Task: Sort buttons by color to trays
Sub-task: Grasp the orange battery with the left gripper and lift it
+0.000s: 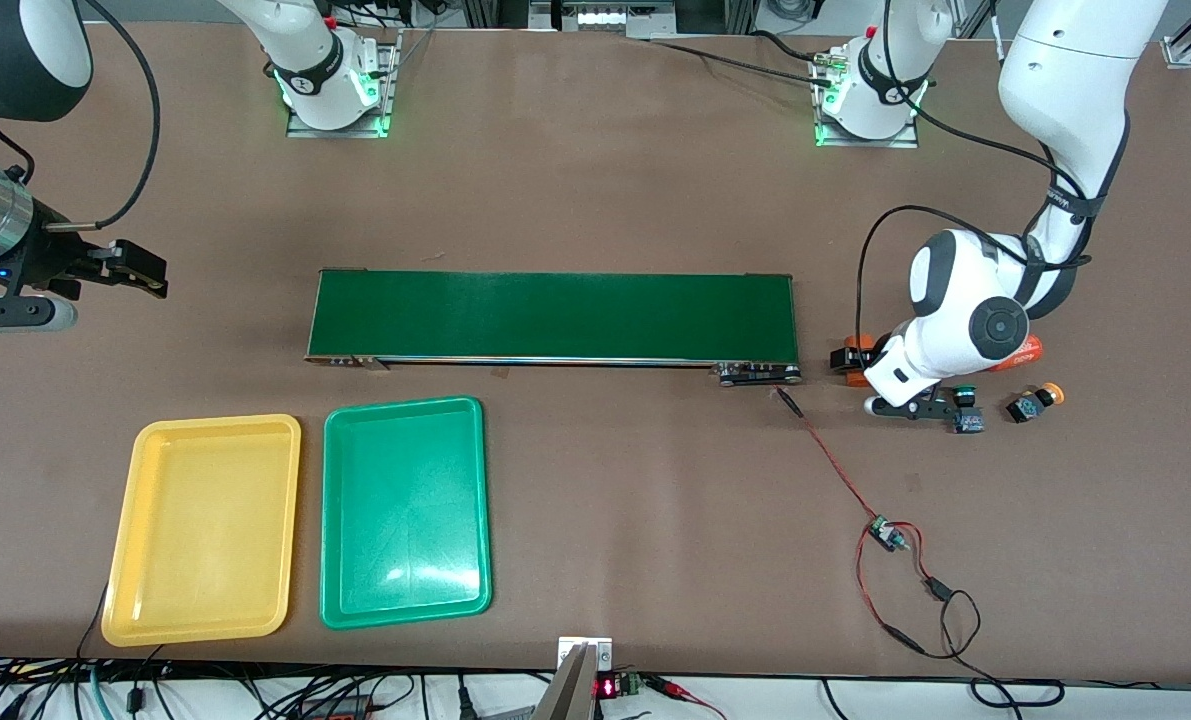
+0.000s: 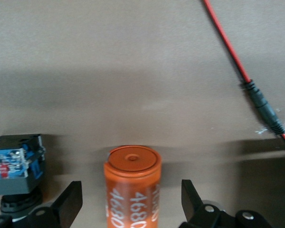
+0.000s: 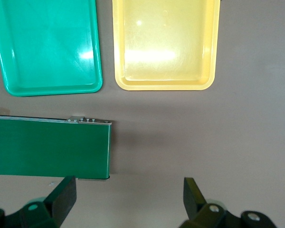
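A green-capped button (image 1: 966,404) and a yellow-orange-capped button (image 1: 1037,402) lie on the table at the left arm's end, past the conveyor. My left gripper (image 1: 873,382) is down at the table beside them, open, with an orange cylinder (image 2: 133,183) with white print between its fingers (image 2: 69,202) and a gap on each side. A button's blue-and-black body (image 2: 12,164) lies just outside one finger. The yellow tray (image 1: 205,530) and green tray (image 1: 405,510) sit empty near the front camera. My right gripper (image 1: 140,268) waits open above the table's right-arm end.
The long dark-green conveyor belt (image 1: 555,315) crosses the middle of the table. A red cable (image 1: 835,470) with a small board (image 1: 886,533) runs from its end toward the front camera. A second orange cylinder (image 1: 1025,350) shows partly under the left arm.
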